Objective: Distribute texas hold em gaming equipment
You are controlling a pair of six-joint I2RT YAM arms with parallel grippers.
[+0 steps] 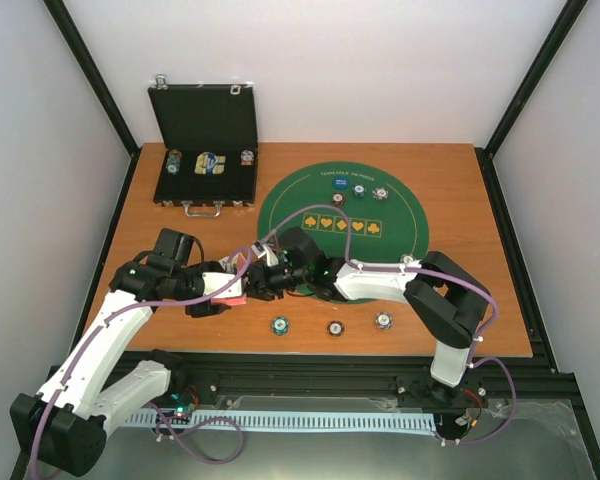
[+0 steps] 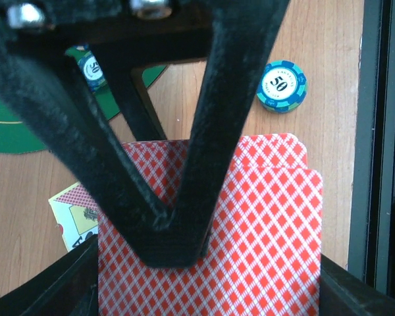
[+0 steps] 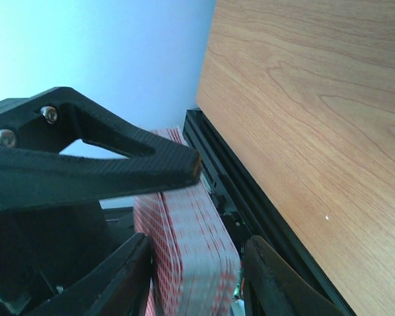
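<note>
- Deck of cards [image 2: 263, 224], red backs up, is off the table [image 1: 460, 310]. It is held over the near-left part of the wood, between the left edge of the green mat [image 1: 400, 230] and the table's near edge.
- The card [image 2: 69, 214] box lies on the table below the deck.
- Left hand [image 2: 173, 247] is spread wide on the deck, one finger at each side, pinching the whole stack.
- Right hand [image 1: 267, 279] sits at the deck's far end. In its own wrist view one finger [image 3: 118, 161] lies just over the stack's edge. It is part open, not yet nipping a card.
- Three chips [image 1: 335, 327] sit in a row on the bare table near the front. More lie on the mat and in the open case [image 1: 205, 165].
- Risk: several cards peel off together if the right hand bites too deep into the stack.
- Risk: the two hands are very close, so a sideways pull could knock the deck loose or clash fingers.
- Pose: left arm bent, forearm reaching rightward. Right arm stretched far left, low across the mat's near edge, wrist rolled on its side.
</note>
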